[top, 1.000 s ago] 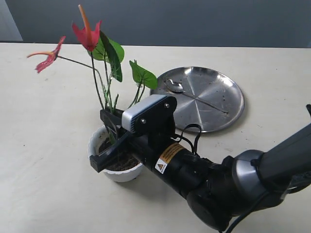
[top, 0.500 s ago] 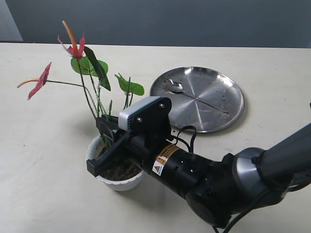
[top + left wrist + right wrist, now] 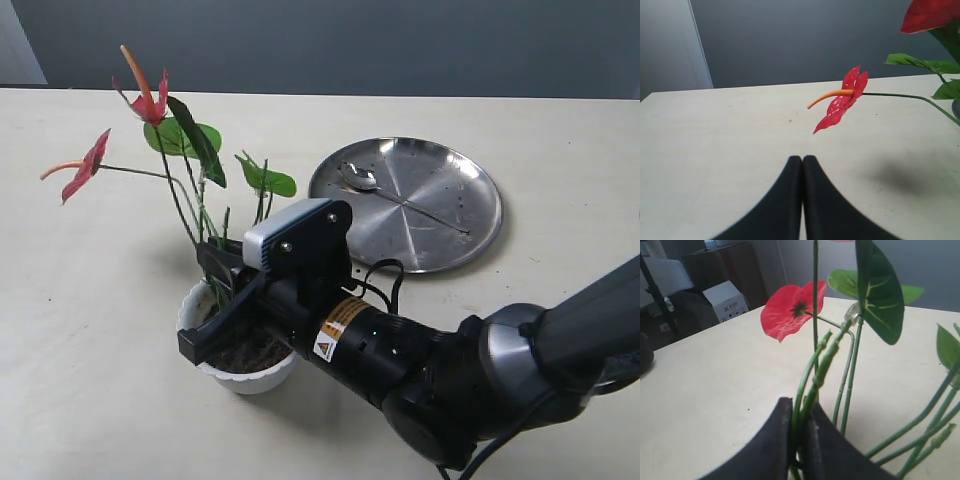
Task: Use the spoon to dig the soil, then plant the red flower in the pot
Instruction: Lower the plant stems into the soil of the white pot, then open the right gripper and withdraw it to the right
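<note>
**Flower held upright in the pot**

The right end effector [image 3: 215,300] sits directly over the pot [image 3: 236,372], its two dark fingers [image 3: 771,450] pinched around the bunch of green stems low down, just above the soil [image 3: 245,350]. Gripping that low probably keeps the stem ends pressed into the earth while the top-heavy blooms stay upright; the flower [image 3: 150,105] leans slightly away from the arm, so it likely would not stand alone yet. The soil fills the pot to near its scalloped rim, and how deep the stems go is hidden by the end effector.

Beyond the pot, toward the far right of it, the steel plate [image 3: 450,240] rests on the bench [image 3: 90,300], with the spoon [image 3: 362,178] lying in it, bowl toward the pot. Set aside there, the spoon suggests digging is finished and planting is the step in hand.

The left end effector [image 3: 802,200] is well apart from the pot on its blossom side, fingers pressed together on nothing, high over bare bench. One bloom hangs out above the bench ahead of it.
</note>
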Motion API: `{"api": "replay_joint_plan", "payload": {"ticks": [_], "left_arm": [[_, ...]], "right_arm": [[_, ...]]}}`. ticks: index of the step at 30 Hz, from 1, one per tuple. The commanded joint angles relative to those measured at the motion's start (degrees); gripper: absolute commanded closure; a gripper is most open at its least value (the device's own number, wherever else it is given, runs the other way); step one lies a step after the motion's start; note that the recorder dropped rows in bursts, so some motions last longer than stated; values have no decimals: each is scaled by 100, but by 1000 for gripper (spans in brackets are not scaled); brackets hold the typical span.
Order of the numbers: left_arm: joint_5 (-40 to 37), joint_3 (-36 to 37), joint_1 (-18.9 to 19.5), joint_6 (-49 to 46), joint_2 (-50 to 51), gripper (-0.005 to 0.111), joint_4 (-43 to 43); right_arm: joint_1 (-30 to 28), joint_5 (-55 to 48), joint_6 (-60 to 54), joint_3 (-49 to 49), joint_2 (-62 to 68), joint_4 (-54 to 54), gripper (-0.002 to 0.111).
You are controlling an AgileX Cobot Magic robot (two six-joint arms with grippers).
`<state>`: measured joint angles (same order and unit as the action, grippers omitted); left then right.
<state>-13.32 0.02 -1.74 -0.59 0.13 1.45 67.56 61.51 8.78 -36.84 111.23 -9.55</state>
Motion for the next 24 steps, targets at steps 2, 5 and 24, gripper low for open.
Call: {"api": "replay_joint_plan", "payload": {"ticks": [2,5,24], "left_arm": [[-3,-2,-10,5,-13,106,19],[-3,-2,-10,5,-13,106,19],[-3,-2,-10,5,-13,106,19]], "right_arm": [[-12,-442,47,46,34,101,102],[-12,-442,47,46,34,101,83],[-12,-2143,-1696,46,-1696,-1180,60]]}}
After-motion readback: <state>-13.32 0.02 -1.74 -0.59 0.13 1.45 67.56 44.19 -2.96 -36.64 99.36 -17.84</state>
